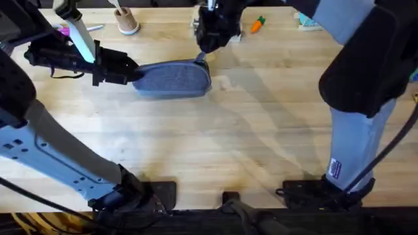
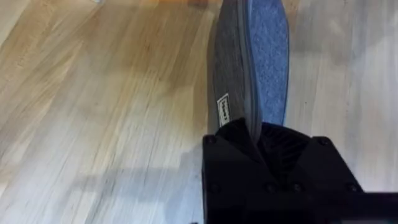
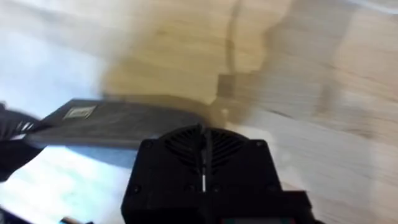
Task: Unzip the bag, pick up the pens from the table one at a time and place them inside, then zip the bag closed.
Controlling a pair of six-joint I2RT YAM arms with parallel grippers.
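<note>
The grey-blue bag (image 1: pixel 173 79) is held lengthwise above the table (image 1: pixel 248 130), towards the back and left of centre. My left gripper (image 1: pixel 134 73) is shut on its left end; in the left wrist view the bag (image 2: pixel 249 62) runs straight out from between the closed black fingers (image 2: pixel 255 134). My right gripper (image 1: pixel 202 59) pulls the zip's tab at the bag's right end, where a small metal piece glints. In the right wrist view its fingers (image 3: pixel 202 140) are pressed together over the bag's (image 3: pixel 112 124) end. The zip looks closed along the top. A thin pen lies on the table at the back left.
A wooden cup (image 1: pixel 127 23) stands at the back left, with a pink-handled item (image 1: pixel 63 29) beside it. An orange carrot toy (image 1: pixel 258 25) and a teal object (image 1: pixel 305 23) lie at the back right. The right arm's forearm (image 1: pixel 356 85) rises over the table's right side.
</note>
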